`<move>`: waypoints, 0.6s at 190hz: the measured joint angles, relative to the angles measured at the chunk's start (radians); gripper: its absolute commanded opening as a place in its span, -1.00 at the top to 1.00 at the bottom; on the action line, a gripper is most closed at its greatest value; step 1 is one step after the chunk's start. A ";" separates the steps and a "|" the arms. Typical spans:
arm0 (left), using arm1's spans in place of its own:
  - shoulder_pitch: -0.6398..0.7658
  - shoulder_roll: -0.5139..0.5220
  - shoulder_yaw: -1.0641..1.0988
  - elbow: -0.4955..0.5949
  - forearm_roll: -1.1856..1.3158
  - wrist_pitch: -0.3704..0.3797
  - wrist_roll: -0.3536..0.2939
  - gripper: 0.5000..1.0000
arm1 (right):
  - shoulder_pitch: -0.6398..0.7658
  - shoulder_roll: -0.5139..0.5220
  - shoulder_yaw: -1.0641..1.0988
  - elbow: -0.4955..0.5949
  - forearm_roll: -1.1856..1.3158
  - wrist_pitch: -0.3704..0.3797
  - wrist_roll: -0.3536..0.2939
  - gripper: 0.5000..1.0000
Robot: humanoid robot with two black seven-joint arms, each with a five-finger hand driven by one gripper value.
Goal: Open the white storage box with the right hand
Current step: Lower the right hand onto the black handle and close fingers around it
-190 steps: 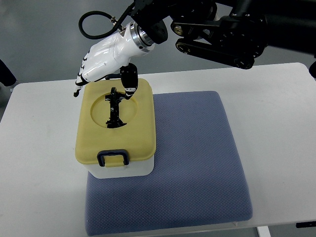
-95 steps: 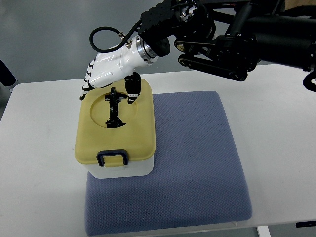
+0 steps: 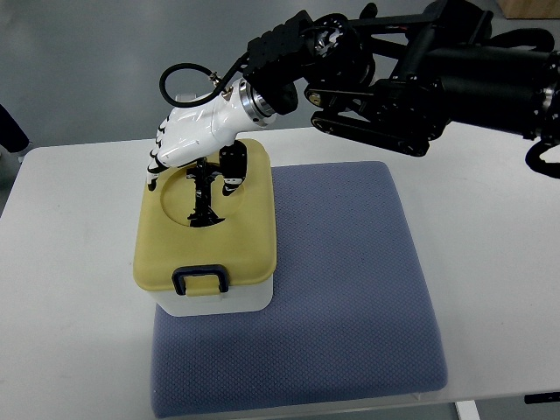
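Observation:
A white storage box with a yellow lid stands on the left part of a blue mat. The lid is closed, with a dark blue latch at its front edge and a black folding handle lying in a round recess on top. My right hand, white with black joints, comes in from the right on a black arm and hovers over the lid's back edge. Its fingers are relaxed and spread, pointing down-left; the thumb hangs beside the handle. It holds nothing.
The mat lies on a white table whose far edge runs just behind the box. The bulky black arm spans the top right of the picture above the table's back.
My right hand has moved a little right and toward the box, now sitting lower over the lid's back edge. The arm has swung further into view. The box has not moved.

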 measured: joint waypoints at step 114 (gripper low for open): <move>0.000 0.000 0.000 0.000 0.000 0.000 0.000 -1.00 | -0.002 -0.003 0.000 0.000 -0.001 -0.003 -0.001 1.00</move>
